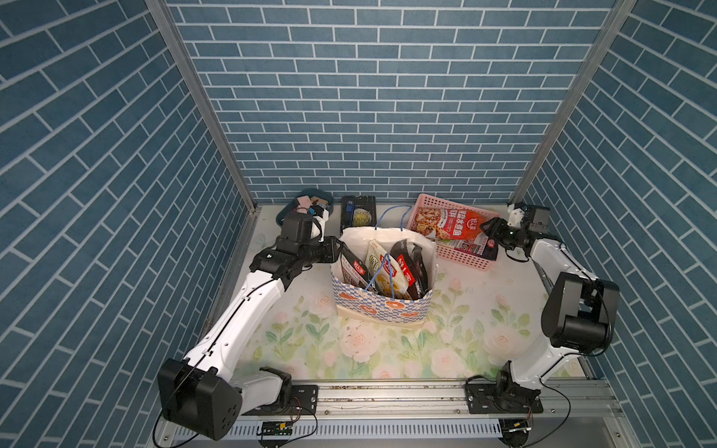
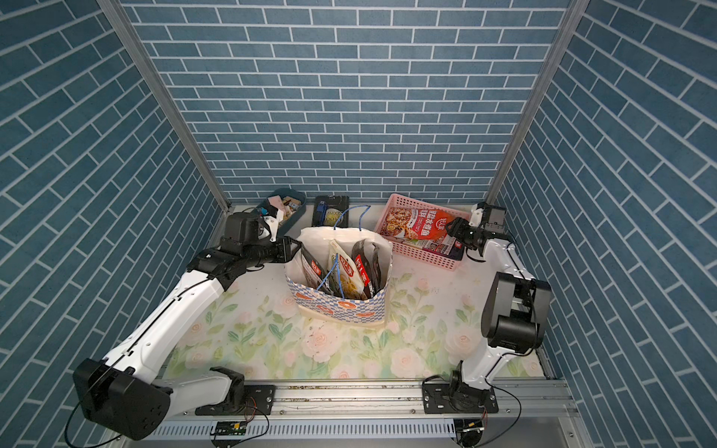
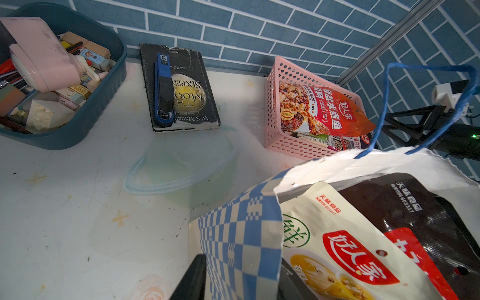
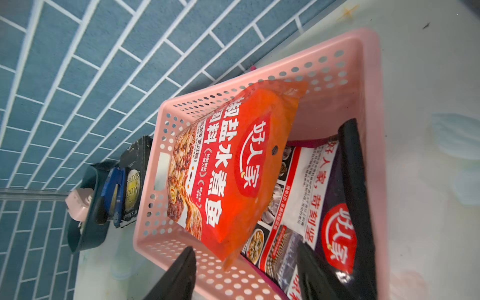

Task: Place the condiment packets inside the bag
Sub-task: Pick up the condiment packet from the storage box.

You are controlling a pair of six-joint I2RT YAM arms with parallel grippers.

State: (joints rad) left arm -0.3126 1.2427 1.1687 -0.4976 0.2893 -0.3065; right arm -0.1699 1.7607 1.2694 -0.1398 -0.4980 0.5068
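The white bag (image 1: 382, 306) (image 2: 341, 310) with a blue checkered band stands upright and open at mid-table. Several condiment packets (image 1: 382, 267) (image 2: 345, 267) stand inside it, black, red and pale yellow. My left gripper (image 1: 339, 248) (image 2: 297, 248) (image 3: 241, 280) is part open around the bag's left wall (image 3: 241, 233), one finger outside and one inside. A red-orange packet (image 1: 446, 227) (image 4: 233, 168) lies tilted in the pink basket on top of a dark one (image 4: 335, 228). At the basket's right end my right gripper (image 1: 485, 229) (image 2: 452, 229) (image 4: 246, 267) stands open, the red-orange packet's corner hanging between its fingers untouched.
The pink perforated basket (image 1: 461, 256) (image 3: 275, 140) (image 4: 371, 104) sits at the back right. A black book (image 1: 359, 217) (image 3: 181, 91) with a blue object on it lies at the back. A dark blue tub (image 1: 310, 198) (image 3: 91, 117) of oddments fills the back left corner. Brick walls enclose three sides.
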